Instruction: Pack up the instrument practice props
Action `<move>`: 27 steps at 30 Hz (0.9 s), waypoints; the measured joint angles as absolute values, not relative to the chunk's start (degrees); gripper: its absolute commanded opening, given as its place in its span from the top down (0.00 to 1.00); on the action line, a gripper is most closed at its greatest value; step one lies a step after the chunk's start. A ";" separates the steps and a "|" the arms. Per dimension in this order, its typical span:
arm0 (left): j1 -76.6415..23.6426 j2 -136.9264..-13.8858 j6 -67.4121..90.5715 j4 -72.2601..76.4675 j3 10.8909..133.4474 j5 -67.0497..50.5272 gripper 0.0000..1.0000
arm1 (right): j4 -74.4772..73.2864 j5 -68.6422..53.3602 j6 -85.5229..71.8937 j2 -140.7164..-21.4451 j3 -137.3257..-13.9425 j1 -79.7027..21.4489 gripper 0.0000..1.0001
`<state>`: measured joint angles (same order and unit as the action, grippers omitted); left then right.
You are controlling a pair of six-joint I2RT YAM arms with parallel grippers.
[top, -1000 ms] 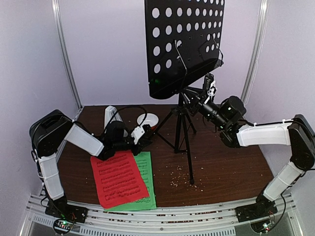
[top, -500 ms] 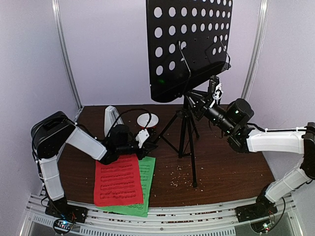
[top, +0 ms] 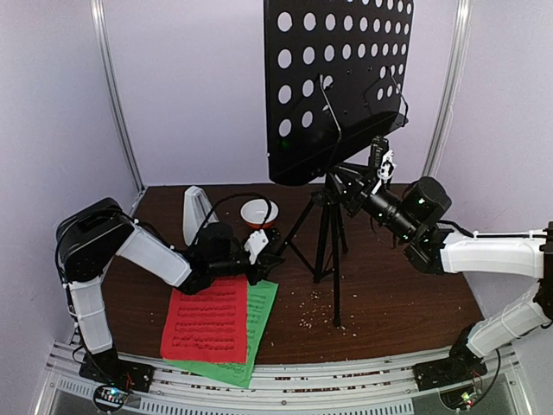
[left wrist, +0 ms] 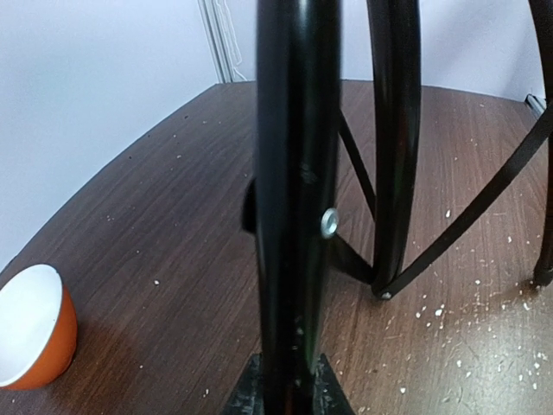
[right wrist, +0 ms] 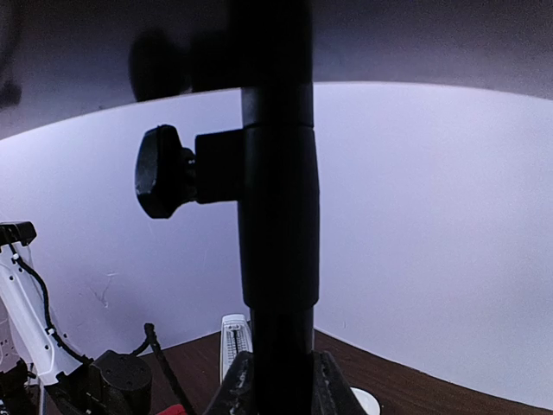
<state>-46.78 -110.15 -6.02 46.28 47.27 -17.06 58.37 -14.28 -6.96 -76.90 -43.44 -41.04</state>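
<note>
Left end effector [top: 270, 257] and right end effector [top: 340, 181] are clamping one tall black tripod music stand [top: 337, 78] near one white-and-orange bowl [top: 259, 210].

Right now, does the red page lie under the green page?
No, the red page lies on top of the green page, covering most of it.

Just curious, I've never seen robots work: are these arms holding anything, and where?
Both hold the stand: left jaws on a tripod leg, right jaws on its upper post.
</note>
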 measured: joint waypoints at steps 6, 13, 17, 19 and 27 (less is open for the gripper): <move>-47.86 -110.15 -4.60 47.57 47.42 -16.16 1.00 | 57.95 -13.87 -6.83 -76.38 -43.05 -41.52 1.00; -49.32 -110.15 -2.87 49.06 47.51 -14.39 1.00 | 57.89 -13.26 -6.92 -76.07 -42.63 -42.15 1.00; -49.84 -110.34 -1.41 50.28 47.51 -14.04 1.00 | 57.74 -13.04 -7.31 -76.07 -42.57 -42.41 1.00; -50.11 -110.72 -0.89 50.98 47.48 -13.82 1.00 | 57.58 -13.02 -7.40 -76.07 -42.57 -42.50 1.00; -50.70 -111.35 0.05 54.81 45.28 -13.58 1.00 | 57.10 -13.02 -6.50 -76.07 -42.57 -43.64 1.00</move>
<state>-50.70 -111.35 0.05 54.81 45.28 -13.58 57.10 -13.02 -6.50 -76.07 -42.57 -43.64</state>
